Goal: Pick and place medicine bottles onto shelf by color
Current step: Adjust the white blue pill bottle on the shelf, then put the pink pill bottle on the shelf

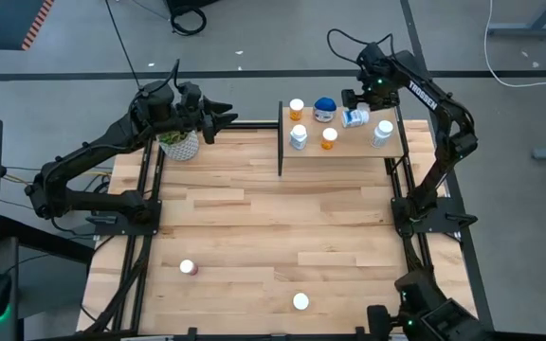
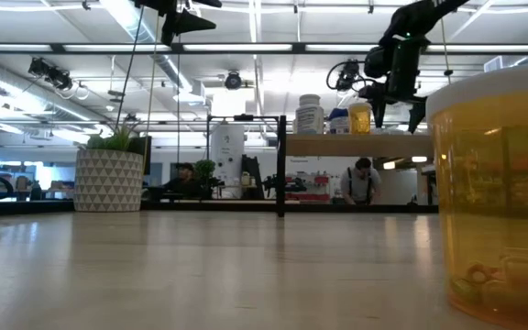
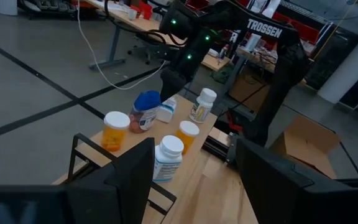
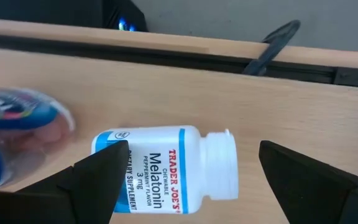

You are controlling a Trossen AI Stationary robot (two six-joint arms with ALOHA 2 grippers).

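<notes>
my right gripper (image 4: 185, 171) fingers apart over toppled white melatonin bottle (image 4: 166, 168) on light wood shelf (image 4: 303, 106); prob light, slick, rolls, so pinch mid-body. left gripper (image 1: 218, 121) fingers apart, idle.

Shelf (image 1: 349, 147) at the table's far right bears six bottles; the melatonin bottle (image 1: 354, 117) lies on its side beneath the right gripper (image 1: 354, 102). Potted plant (image 1: 180, 143) stands far left. Two bottles (image 1: 188, 268) (image 1: 300, 302) stand on the near tabletop (image 1: 254, 227).
</notes>
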